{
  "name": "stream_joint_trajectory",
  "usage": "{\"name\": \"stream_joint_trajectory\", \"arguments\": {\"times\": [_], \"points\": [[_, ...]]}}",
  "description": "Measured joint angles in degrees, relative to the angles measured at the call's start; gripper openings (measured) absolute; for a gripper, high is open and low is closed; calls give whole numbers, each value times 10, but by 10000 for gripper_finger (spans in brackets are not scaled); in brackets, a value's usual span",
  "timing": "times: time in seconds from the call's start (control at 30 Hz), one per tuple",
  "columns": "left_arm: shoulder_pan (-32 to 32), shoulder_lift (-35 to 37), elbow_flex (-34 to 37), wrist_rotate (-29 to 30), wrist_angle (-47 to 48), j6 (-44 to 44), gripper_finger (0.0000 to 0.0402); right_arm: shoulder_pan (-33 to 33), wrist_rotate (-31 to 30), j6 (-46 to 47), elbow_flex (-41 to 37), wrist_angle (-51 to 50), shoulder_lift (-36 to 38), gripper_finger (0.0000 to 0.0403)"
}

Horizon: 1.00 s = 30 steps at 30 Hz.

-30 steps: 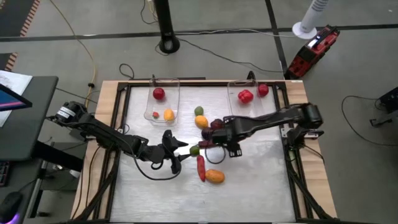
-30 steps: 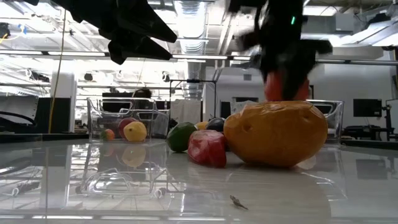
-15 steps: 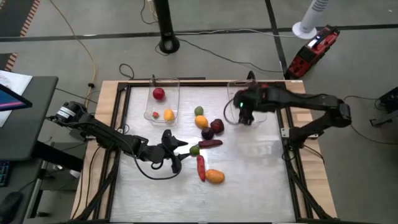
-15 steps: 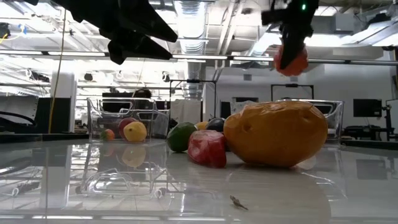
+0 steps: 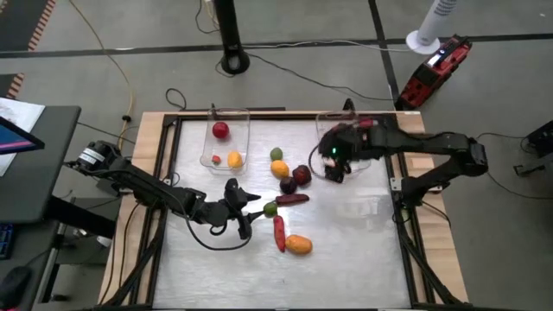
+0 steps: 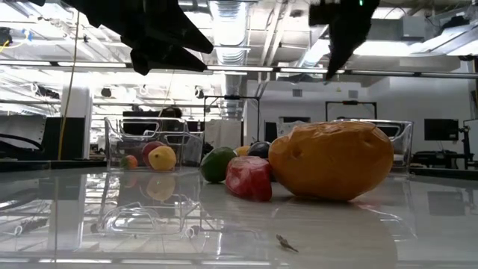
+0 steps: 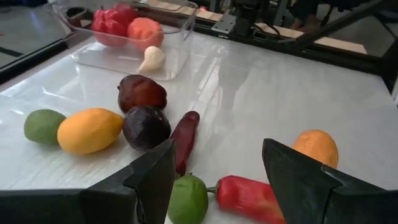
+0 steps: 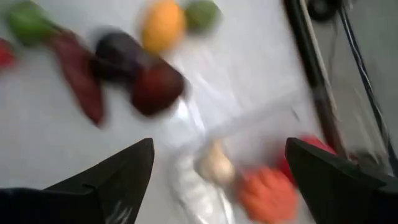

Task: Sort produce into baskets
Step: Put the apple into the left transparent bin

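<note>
My right gripper (image 5: 333, 164) (image 8: 219, 149) is open and empty, above the near end of the right clear bin (image 5: 321, 138). In that bin lie an orange piece (image 8: 267, 194), a white piece (image 8: 214, 165) and red pieces (image 7: 112, 20). My left gripper (image 5: 246, 212) (image 7: 216, 149) is open and empty above the table, just left of a green lime (image 5: 270, 208) and a red chili (image 5: 278, 231). The left bin (image 5: 229, 142) holds a red piece (image 5: 220, 130) and an orange piece (image 5: 234, 159).
Loose on the table's middle lie a green piece (image 5: 276, 154), a yellow-orange one (image 5: 281, 168), a dark red one (image 5: 301, 174), a dark purple one (image 5: 288, 185), a long dark chili (image 5: 292, 199) and an orange one (image 5: 299, 245). The nearest strip of the table is bare.
My right gripper has gone from the table's middle up and toward the far right, to the right bin, carrying an orange piece lifted clear. It has let go of the piece, which now lies in the bin.
</note>
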<state>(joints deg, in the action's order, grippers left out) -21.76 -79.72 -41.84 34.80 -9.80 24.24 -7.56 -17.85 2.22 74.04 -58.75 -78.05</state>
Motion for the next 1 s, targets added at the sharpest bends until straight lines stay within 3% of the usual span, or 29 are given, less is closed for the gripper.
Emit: {"name": "stream_joint_trajectory", "arguments": {"times": [0.17,0.3,0.6,1.0], "points": [[0,0,0,-9,-4,-9,226,74,1,-6,-4,79,-44,383],[-2,0,0,33,-7,3,226,87,22,-30,-4,120,-105,384],[-14,0,0,52,0,-11,238,56,32,-87,1,157,-204,396],[-14,0,0,31,12,-11,250,-23,52,-102,3,175,-294,393]]}}
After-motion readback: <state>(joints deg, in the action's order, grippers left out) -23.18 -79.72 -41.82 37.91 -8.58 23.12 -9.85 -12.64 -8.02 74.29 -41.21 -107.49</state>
